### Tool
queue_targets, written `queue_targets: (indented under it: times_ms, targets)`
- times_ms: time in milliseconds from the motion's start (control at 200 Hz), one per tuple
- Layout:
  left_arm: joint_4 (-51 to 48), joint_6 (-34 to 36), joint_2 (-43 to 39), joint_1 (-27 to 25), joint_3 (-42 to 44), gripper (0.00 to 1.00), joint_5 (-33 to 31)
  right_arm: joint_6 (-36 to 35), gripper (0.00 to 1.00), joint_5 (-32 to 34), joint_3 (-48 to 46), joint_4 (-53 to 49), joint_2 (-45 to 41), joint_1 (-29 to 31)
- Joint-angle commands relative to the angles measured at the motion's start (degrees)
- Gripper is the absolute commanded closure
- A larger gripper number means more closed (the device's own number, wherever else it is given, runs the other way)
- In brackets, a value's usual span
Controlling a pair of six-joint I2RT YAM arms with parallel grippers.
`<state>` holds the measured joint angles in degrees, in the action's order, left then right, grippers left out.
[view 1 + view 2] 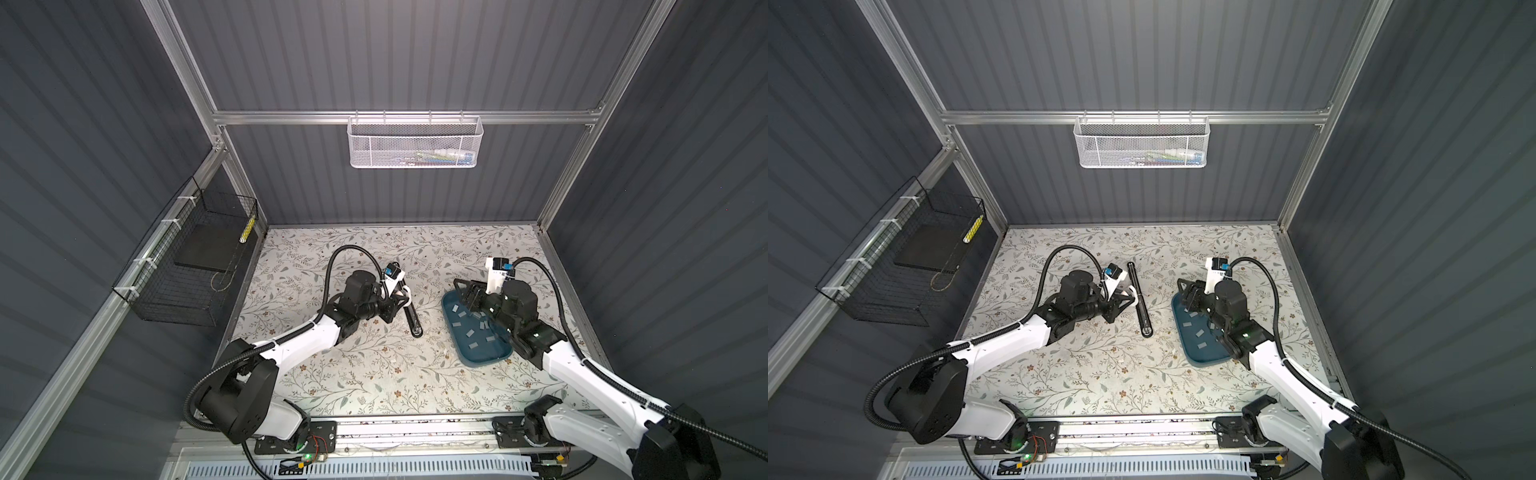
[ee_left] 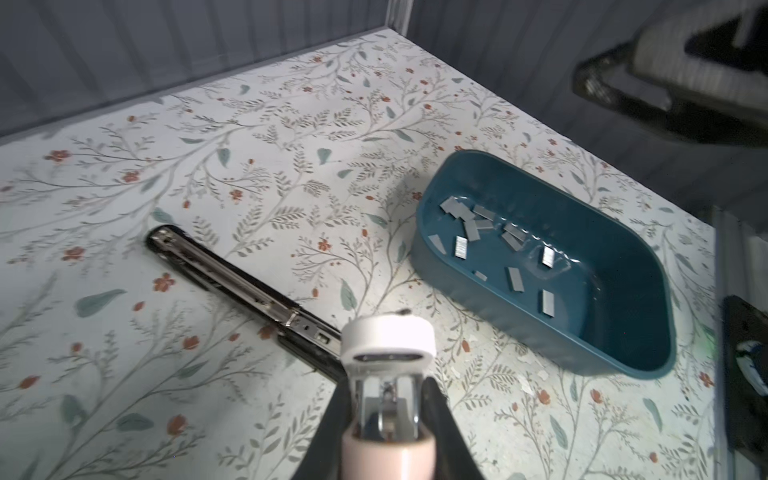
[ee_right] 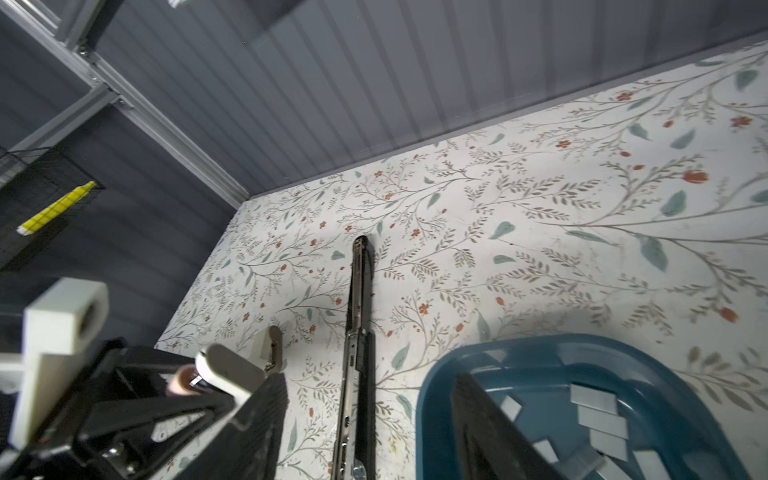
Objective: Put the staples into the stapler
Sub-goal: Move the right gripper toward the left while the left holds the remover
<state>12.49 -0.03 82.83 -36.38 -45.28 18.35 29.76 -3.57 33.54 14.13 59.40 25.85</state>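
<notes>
staples (image 1: 469, 332) (image 2: 515, 278): a dozen or so flat grey strips lying loose in the teal tray (image 1: 486, 355) (image 2: 615, 291), right of centre in both top views. Most are bunched toward the tray's upper end, a few are spread lower down. None are outside the tray.

white-and-pink stapler (image 2: 388, 345) (image 1: 1133, 297): clamped in the left gripper (image 2: 388, 395) (image 1: 399, 299), just left of centre in both top views. Jaws are closed tight on its body. Left wrist view shows the white end cap pointing away from the camera and bare metal between the side walls. Right wrist view shows its white parts swung apart, so it looks opened.

right gripper (image 1: 471, 301) (image 1: 1192, 301): over the upper end of the tray, pointing mostly sideways. Jaws are clearly apart with nothing between them. In the right wrist view one finger (image 3: 478, 415) shows against the tray and its strips; the other (image 3: 266, 415) shows against the table outside the rim. Neither touches anything.

black stapler (image 1: 411, 311) (image 2: 232, 278) (image 3: 357, 332): folded out flat on the table at frame centre, lying between held stapler and tray, metal channel facing up. The held stapler is in the air, well above it. Well clear of the tray.

Surroundings: floral table (image 1: 374, 374); white mesh basket (image 1: 415, 143) on the back rail, top centre; black wire basket (image 1: 195, 266) on the wall, mid left.
</notes>
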Motion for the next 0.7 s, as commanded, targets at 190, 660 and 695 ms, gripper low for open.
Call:
queue_targets:
  times_ms: [190,660,695]
  targets:
    - [6.4,7.0,1.6,-0.3,-0.1,1.00,11.3,0.5,0.33,-12.0,1.2,7.9,6.4,2.9]
    - [0.8,6.4,6.9,-0.5,-3.8,1.00,8.4,1.9,0.32,-10.7,6.7,2.2,12.9,7.9]
    - [0.8,6.5,6.5,-0.7,-3.6,1.00,8.6,2.4,0.32,-10.1,7.2,1.0,13.5,7.8]
